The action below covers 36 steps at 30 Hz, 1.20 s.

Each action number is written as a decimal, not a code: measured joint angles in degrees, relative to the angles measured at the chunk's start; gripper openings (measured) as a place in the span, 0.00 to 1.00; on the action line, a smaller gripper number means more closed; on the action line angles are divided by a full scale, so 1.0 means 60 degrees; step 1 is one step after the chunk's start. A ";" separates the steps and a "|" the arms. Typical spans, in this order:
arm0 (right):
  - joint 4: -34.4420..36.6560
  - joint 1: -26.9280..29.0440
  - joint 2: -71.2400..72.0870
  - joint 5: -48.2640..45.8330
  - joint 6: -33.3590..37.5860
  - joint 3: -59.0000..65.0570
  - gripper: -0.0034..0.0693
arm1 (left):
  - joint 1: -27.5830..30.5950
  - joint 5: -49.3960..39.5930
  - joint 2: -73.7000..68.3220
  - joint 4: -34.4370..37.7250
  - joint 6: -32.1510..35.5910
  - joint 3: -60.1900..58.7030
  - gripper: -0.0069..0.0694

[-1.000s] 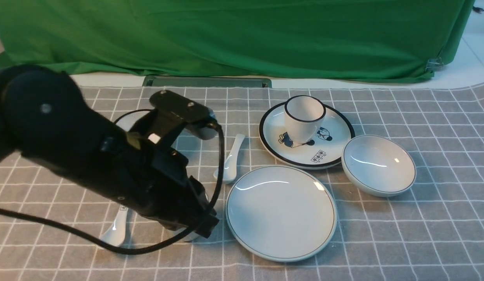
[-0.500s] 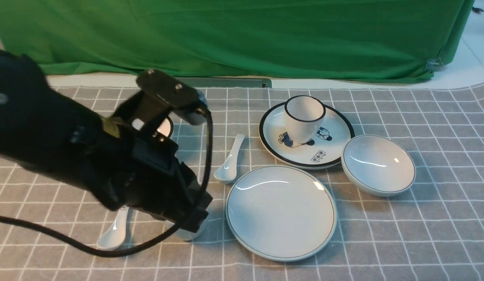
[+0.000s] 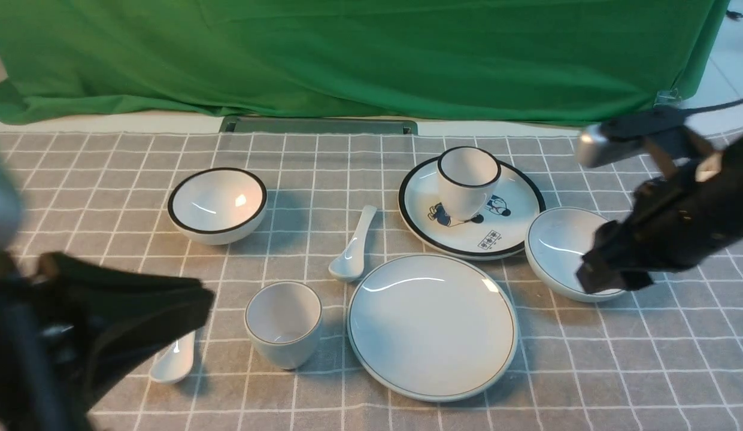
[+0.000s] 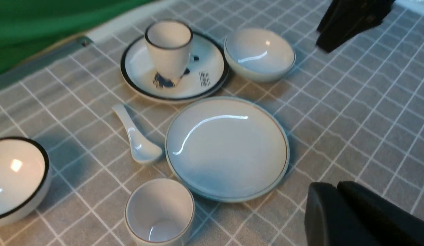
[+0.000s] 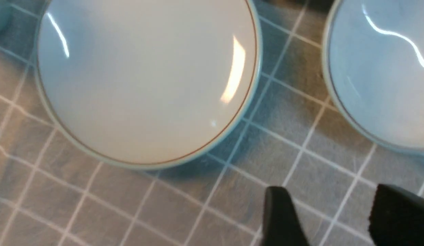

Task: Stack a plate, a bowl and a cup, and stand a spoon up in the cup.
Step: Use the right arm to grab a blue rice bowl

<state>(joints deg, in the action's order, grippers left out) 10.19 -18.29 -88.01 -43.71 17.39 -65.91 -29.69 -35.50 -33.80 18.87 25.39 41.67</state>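
Front view: the plate [image 3: 432, 326] lies low centre on the grey-checked worktop [image 3: 646, 365], w/ nothing on it. The cup [image 3: 283, 323] stands upright just left of it, empty, not touching its rim. The spoon [image 3: 352, 250] lies above the cup, scoop end nr the plate's upper-left edge, handle pointing up-frame; can't tell if it touches the plate. The bowl [image 3: 563, 242] sits right of centre, just up-right of the plate and beside the cartoon plate [image 3: 509, 224]. A black-rimmed cup [image 3: 467, 179] stands on that one. A black-rimmed bowl [image 3: 217, 203] is upper left, well apart. A 2nd spoon [image 3: 175, 359] lies lower left, handle end hidden.

The R claw [image 5: 329, 189] hangs over the bowl's right edge in the front view. Its wrist view shows the jaws spread w/ only cloth between, gripping nothing. The L claw [image 4: 334, 194] is a blurred dark shape at lower left of the front view. Its jaws are together, w/ nothing between. The green backdrop [image 3: 347, 54] runs across the top.
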 joint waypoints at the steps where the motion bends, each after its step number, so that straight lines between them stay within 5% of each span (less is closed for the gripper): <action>1: -0.0127 -0.0042 -0.0418 0.0046 0.0029 -0.0241 0.64 | 0.0000 0.0184 0.0325 0.0000 0.0000 -0.0163 0.11; 20: -0.0709 -0.0068 -0.3764 0.1428 0.0842 -0.1357 0.65 | 0.0000 0.0430 0.1199 0.0073 -0.0218 -0.0546 0.11; 24: -0.1185 -0.0068 -0.3864 0.1631 0.0983 -0.1357 0.51 | 0.0000 0.0430 0.1199 0.0073 -0.0218 -0.0546 0.11; 29: -0.1910 -0.0172 -0.3497 0.1491 0.1036 -0.1442 0.17 | 0.0000 0.0411 0.1199 0.0073 -0.0218 -0.0546 0.11; 36: -0.1872 -0.1484 -0.2082 0.0560 0.0078 -0.1342 0.17 | 0.0000 0.0351 0.1199 0.0066 -0.0234 -0.0553 0.11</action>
<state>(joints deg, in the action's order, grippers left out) -1.04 -27.19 -100.51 -40.34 17.86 -73.96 -29.69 -33.39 -26.61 19.27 23.99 38.35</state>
